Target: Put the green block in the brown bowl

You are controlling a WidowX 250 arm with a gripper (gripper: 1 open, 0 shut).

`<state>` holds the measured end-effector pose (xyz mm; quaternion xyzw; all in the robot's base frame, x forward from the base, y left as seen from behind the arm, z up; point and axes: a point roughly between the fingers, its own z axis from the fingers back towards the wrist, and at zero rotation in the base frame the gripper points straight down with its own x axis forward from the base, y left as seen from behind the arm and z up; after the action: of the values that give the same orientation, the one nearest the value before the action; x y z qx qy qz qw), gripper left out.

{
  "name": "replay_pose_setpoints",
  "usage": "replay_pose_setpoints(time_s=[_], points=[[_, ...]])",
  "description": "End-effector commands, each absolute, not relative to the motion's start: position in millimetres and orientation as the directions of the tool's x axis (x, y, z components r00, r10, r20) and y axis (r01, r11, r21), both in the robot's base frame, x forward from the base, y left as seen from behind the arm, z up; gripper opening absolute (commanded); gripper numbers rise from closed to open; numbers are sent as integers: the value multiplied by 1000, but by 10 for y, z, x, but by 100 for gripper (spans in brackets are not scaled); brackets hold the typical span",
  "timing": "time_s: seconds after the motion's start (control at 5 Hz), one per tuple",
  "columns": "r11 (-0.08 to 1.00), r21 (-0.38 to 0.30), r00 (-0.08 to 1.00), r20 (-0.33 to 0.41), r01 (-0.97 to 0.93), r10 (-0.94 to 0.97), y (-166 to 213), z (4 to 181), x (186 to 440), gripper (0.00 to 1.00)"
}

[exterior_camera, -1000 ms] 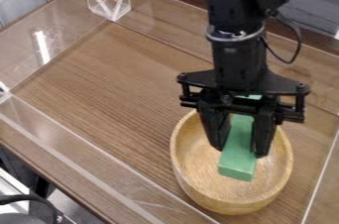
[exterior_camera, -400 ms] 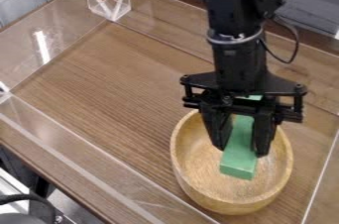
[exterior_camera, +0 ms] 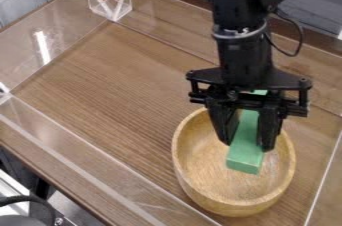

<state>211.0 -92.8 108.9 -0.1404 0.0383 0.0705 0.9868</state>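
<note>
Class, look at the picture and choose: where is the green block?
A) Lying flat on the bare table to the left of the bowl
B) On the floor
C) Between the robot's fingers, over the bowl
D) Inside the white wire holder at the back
C: the green block shows between the dark fingers, with the brown bowl below and around it in the view.

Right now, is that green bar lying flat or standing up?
Upright: the bright green bar hangs lengthwise, pinched by the black gripper.
</note>
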Motion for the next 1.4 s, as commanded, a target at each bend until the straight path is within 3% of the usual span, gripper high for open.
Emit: replay_pose_setpoints(time_s=[0.0, 1.2], points=[[946, -295, 991, -46, -132, 124, -930, 1179, 2239, 0], [941, -318, 994, -49, -113, 103, -854, 1046, 2368, 0]])
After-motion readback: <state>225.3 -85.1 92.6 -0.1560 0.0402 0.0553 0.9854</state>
